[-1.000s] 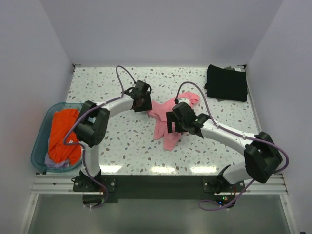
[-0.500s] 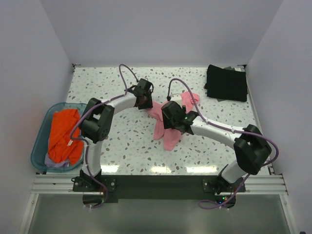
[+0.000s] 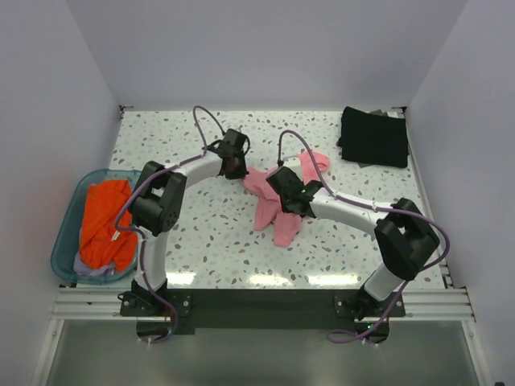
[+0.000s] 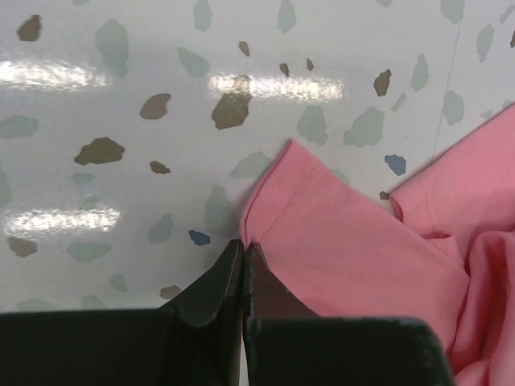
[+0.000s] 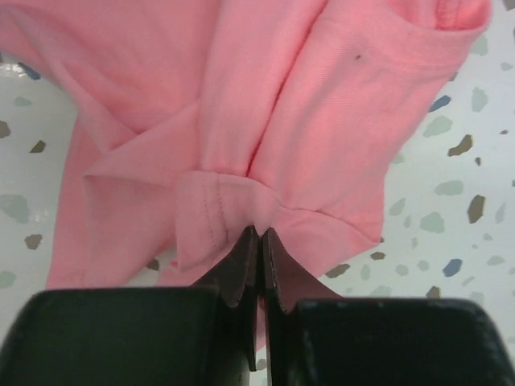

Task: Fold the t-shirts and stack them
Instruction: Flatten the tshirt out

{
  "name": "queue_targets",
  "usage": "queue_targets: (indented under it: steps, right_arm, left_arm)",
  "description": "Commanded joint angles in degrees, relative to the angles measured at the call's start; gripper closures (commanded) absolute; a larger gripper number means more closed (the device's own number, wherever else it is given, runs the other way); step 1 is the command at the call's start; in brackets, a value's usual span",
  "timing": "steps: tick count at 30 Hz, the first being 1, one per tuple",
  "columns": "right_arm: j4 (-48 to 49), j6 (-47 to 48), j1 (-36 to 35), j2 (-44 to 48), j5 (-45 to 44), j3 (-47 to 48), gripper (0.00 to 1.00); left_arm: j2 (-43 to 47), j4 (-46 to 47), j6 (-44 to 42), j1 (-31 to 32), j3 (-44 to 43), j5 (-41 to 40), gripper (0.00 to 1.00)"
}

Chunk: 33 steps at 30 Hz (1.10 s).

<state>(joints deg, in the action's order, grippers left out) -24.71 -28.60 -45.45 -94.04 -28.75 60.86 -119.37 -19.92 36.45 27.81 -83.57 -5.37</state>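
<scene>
A salmon-pink t-shirt (image 3: 269, 213) lies crumpled in the middle of the speckled table. My left gripper (image 3: 240, 171) sits at its upper left edge. In the left wrist view the left gripper (image 4: 243, 244) is shut, pinching the stitched hem corner of the pink shirt (image 4: 362, 249). My right gripper (image 3: 276, 186) rests on the shirt's middle. In the right wrist view the right gripper (image 5: 259, 232) is shut on a bunched fold of the pink shirt (image 5: 265, 96). A black t-shirt (image 3: 372, 137), folded square, lies at the far right corner, away from both grippers.
A translucent blue tub (image 3: 66, 229) holding orange cloth (image 3: 103, 221) stands at the table's left edge. White walls close in the table on three sides. Cables loop above both wrists.
Both grippers have gone from open to shut on the pink shirt. The right gripper barely moved over the shirt's middle; the left gripper shifted only a little at the shirt's upper left edge.
</scene>
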Motion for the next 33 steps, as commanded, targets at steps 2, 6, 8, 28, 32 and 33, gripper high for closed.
queue_targets:
  steps: [2,6,8,28,32,33]
  right_arm:
    - [-2.62,0.04,5.28,8.49,-1.4,1.28,1.0]
    - [-4.99,1.0,10.65,17.12,-0.08,0.92,1.0]
    - [-6.74,1.88,13.71,20.63,-0.42,1.45,1.0]
    - [-1.05,-2.95,37.71,11.0,17.31,3.64,0.92]
    - [-0.16,-4.53,41.58,3.61,24.26,6.72,0.57]
    - [-0.34,-4.27,41.76,3.43,24.27,7.08,0.52]
  left_arm:
    - [10.0,0.85,0.73,-5.74,3.67,-1.05,1.0]
    - [19.07,-0.37,3.18,-11.29,9.04,-3.07,1.0]
    - [25.02,-0.56,4.77,-14.79,12.8,-3.6,1.0]
    - [15.19,0.33,0.92,-25.53,1.16,6.32,1.0]
    - [4.95,-6.0,-1.29,-25.27,-14.94,10.54,0.77]
    - [4.94,-5.92,-1.29,-24.66,-15.04,11.07,0.49]
